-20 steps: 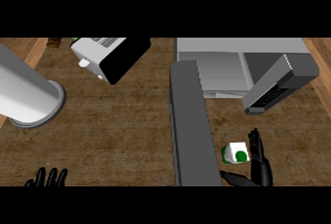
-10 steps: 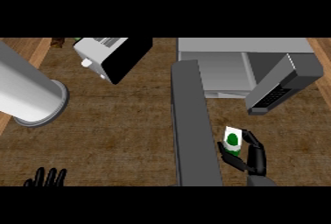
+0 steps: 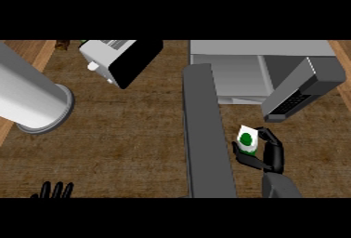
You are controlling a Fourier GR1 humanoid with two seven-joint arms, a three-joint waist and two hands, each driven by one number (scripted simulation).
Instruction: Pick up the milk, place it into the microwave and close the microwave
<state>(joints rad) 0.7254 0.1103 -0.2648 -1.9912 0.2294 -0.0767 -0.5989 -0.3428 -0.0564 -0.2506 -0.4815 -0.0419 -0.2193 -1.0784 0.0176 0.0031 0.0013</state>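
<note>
A brown wooden counter (image 3: 123,139) fills the view, its grain running across. A large white cylinder (image 3: 31,100) lies at the left. At the upper middle stands a white toaster (image 3: 113,58) with a black side. A strip of lighter wood (image 3: 44,53) edges the upper left corner.

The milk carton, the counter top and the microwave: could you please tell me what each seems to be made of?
The milk carton, held in the right hand, looks like matte white paperboard with a green round mark; its flat faces suggest this. The counter top looks like brown wood with a fine streaked grain, though it could be laminate. The microwave looks like smooth grey metal or plastic, and its open door is darker grey.
</note>
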